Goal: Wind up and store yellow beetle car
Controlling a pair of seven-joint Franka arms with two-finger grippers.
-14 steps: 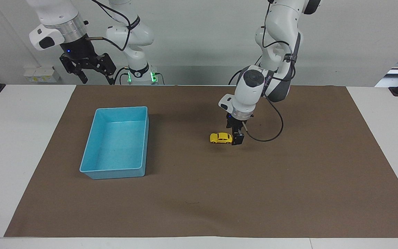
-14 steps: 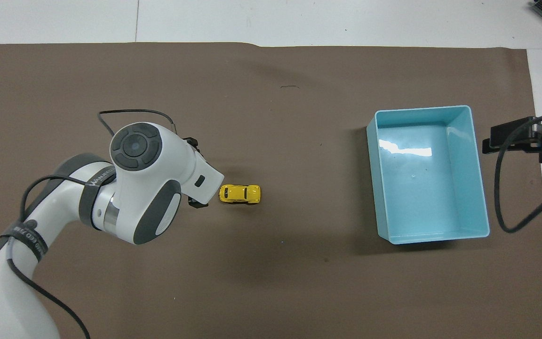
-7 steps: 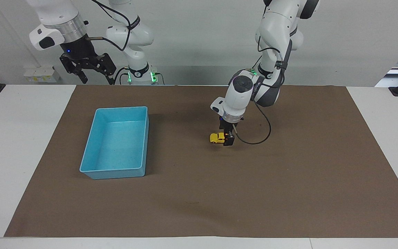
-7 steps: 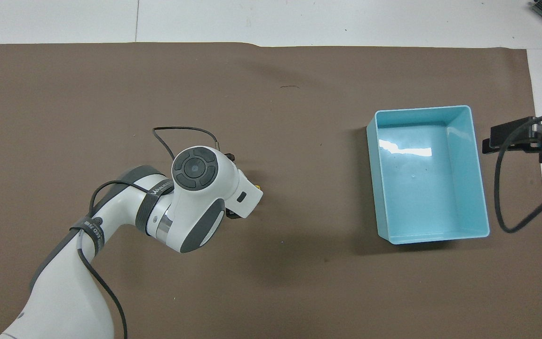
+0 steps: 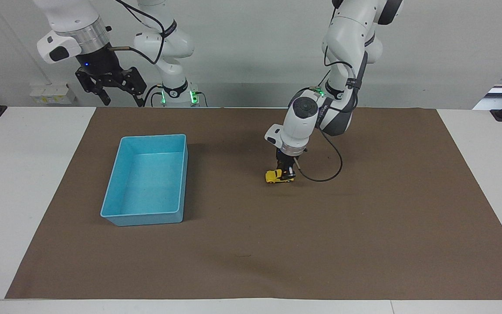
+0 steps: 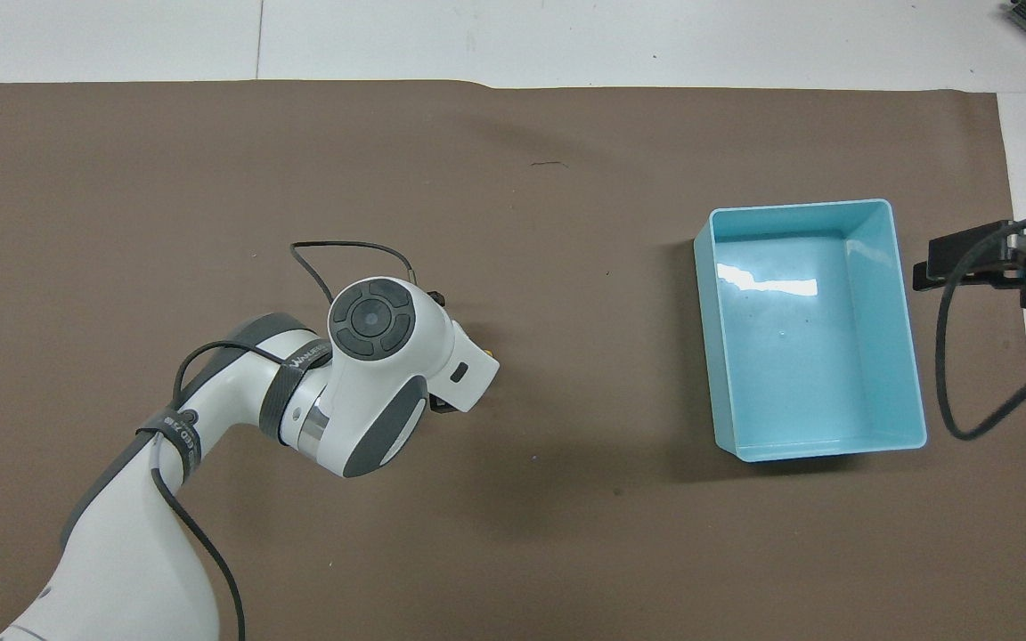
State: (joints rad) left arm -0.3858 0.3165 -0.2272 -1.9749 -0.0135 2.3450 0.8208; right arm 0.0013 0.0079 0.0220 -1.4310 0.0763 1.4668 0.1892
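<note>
Two arms in our views, one working and one waiting. We note the left gripper down at the middle of the brown mat, fingers straddling the yellow beetle car. The car sits on the mat with its body between the fingers; we cannot tell whether the fingers actually press on it or merely flank it. From overhead the left arm's wrist covers the car almost wholly, and we see only a sliver of yellow at the wrist's edge.

We log the blue bin standing open on the mat toward the right arm's end of the table, well apart from the car.

Right gripper hangs raised near its own base, over the bin's end of the table, waiting, jaws spread apart and holding nothing.
</note>
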